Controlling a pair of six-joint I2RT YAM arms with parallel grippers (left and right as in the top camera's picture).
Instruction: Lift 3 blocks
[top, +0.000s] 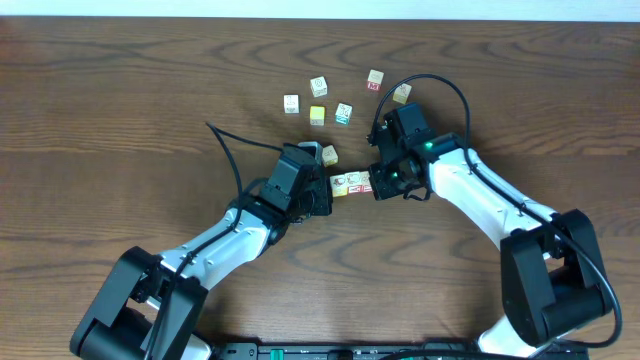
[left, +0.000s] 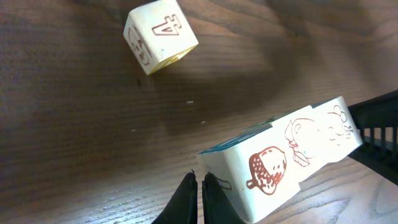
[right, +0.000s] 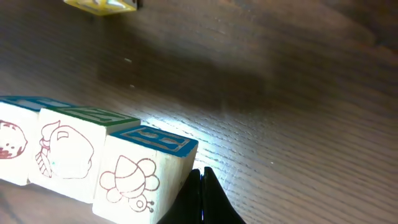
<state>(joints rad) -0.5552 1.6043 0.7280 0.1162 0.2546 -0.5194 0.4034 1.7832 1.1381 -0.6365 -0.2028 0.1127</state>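
Table (top: 100, 100): dark brown wood-grain top, matte, fine streaks.

Left gripper (top: 328, 190): black fingers pressed flat together, nothing between them. In the left wrist view the closed tip (left: 200, 180) butted against the end face of the acorn block (left: 267, 171). The contact point was in view just above the bottom edge.

Blocks (top: 351, 183): three small square-edged wooden cubes, cream faces, red-brown line drawings, set face to face in one straight row between the two grippers, mid-table. The row's long axis ran left-right in the overhead view, from one gripper tip to the other. The picture faces pointed up toward the overhead camera. The right wrist view showed blue and green raised borders on an adjacent face. The middle block's drawing (left: 305, 140) was hard to read. The leftmost block was cut off by the right wrist frame edge. A soft shadow lay on the table near the row, but whether the row was clear of the table could not be told.

Bee block (right: 134, 177): the right end of the row.

Right gripper (top: 374, 186): fingers also squeezed together, holding nothing. The closed tip (right: 200, 177) pushed on the bee block's end face.

Cube marked 4 (left: 160, 34): loose, cream, tilted in frame, apart from the row. Yellowish cube (right: 102, 5): mostly cropped by the top edge. Several loose cubes (top: 343, 113) were scattered beyond the row.
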